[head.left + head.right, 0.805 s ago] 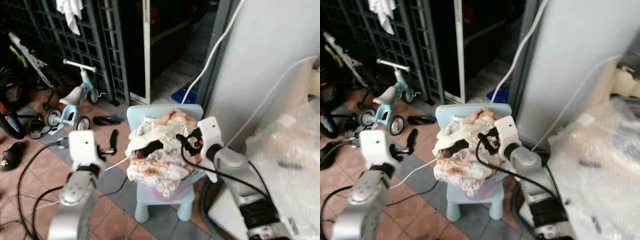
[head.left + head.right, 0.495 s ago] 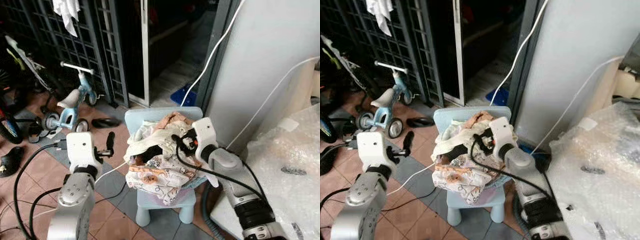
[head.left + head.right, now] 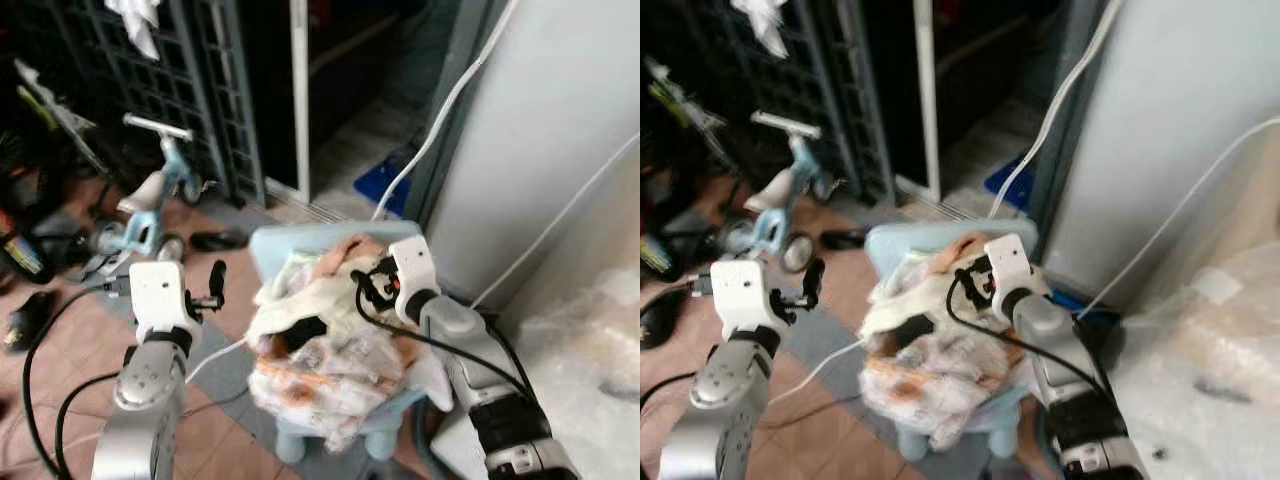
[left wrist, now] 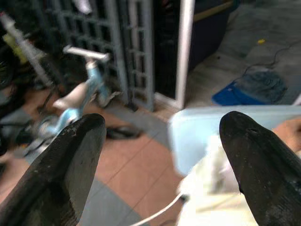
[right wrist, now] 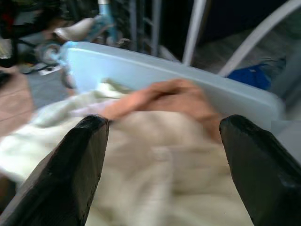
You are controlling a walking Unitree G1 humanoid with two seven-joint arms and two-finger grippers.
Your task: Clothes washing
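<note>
A heap of cream, peach and patterned clothes lies on a small light-blue child's chair. My right gripper reaches across the top of the heap, open, one black finger resting on the cloth. In the right wrist view its fingers stand wide apart over the clothes with the chair back behind. My left gripper hovers left of the chair, open and holding nothing; in the left wrist view the chair shows between its fingers.
A blue tricycle, a sandal and a dark metal gate stand on the left. Black cables trail over the tiled floor. A white wall with a hose and a bubble-wrapped mass close off the right.
The whole view has shifted and blurred, so the camera moved. My right gripper sits at about the same height on the heap, and the clothes hang further over the chair's front.
</note>
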